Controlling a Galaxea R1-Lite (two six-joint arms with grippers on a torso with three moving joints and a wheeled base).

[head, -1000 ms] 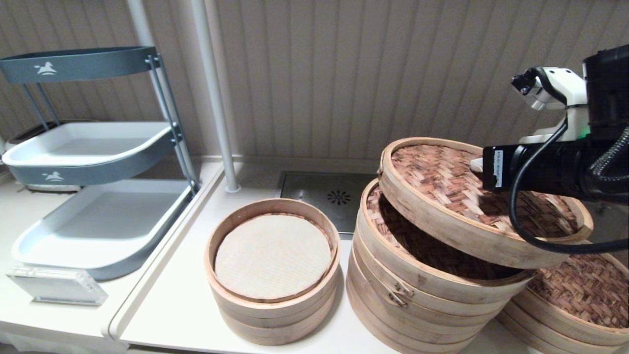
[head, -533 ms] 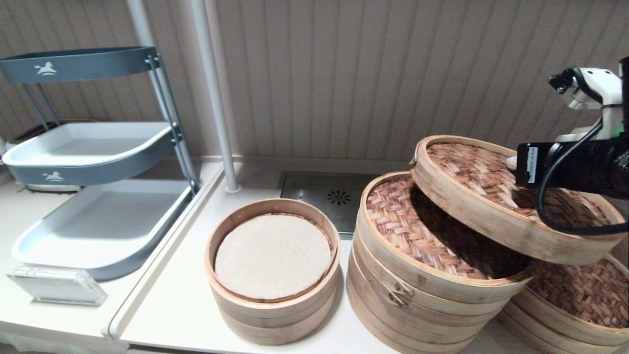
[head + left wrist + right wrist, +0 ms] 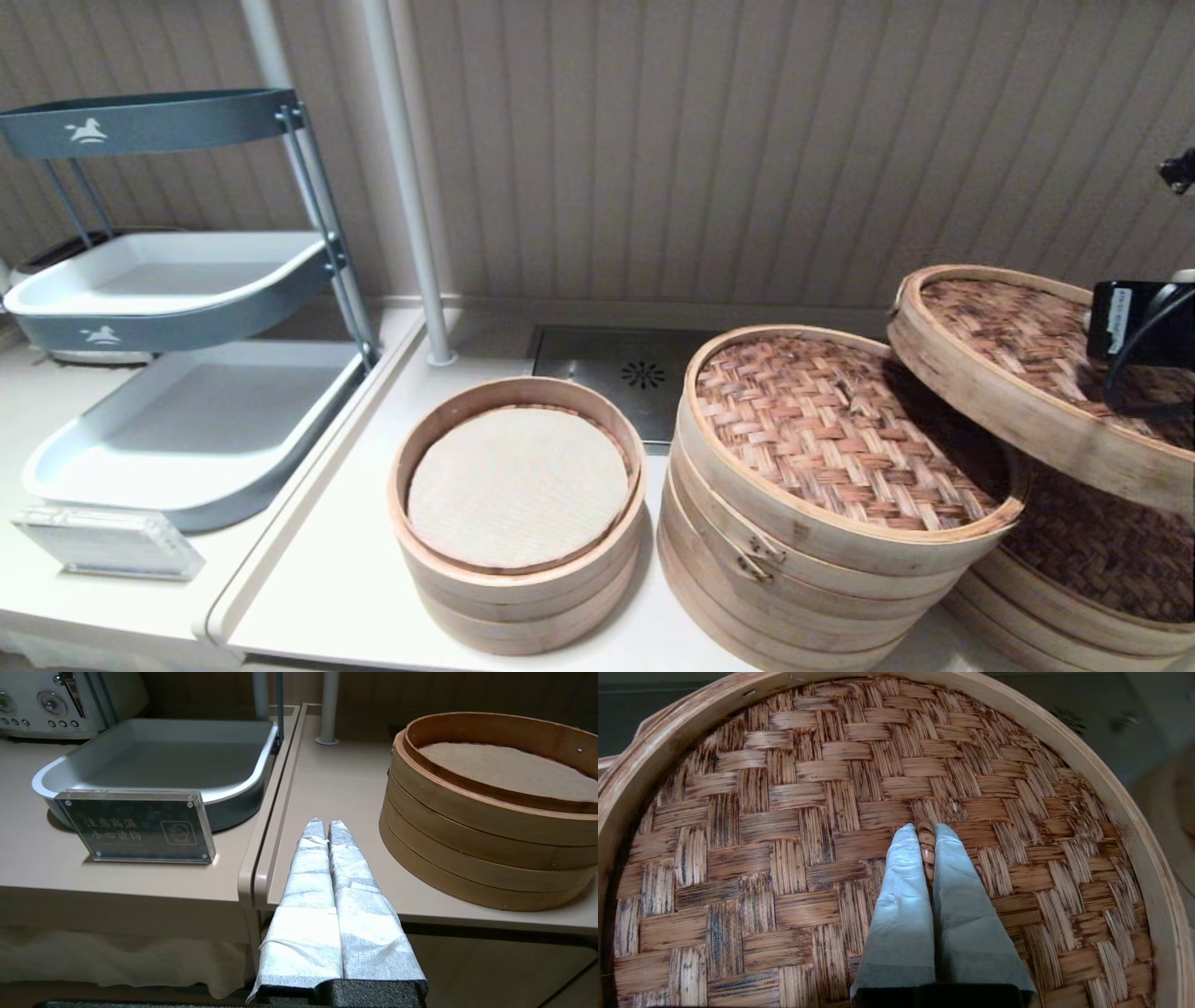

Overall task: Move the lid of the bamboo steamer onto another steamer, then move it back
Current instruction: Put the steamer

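Bamboo lid hangs tilted over the low stack; we clamp the right gripper on its knot, steering it home. Left gripper idles, fingers together.

Right gripper pinched closed, raised at far right, left gripper closed, idle

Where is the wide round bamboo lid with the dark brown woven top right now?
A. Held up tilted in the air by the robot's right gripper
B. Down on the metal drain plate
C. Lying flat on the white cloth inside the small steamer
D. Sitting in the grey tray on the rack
A. The right gripper pinches the centre knot of the wide round bamboo lid, which hangs tilted at the right above the lower dark-weave steamer.
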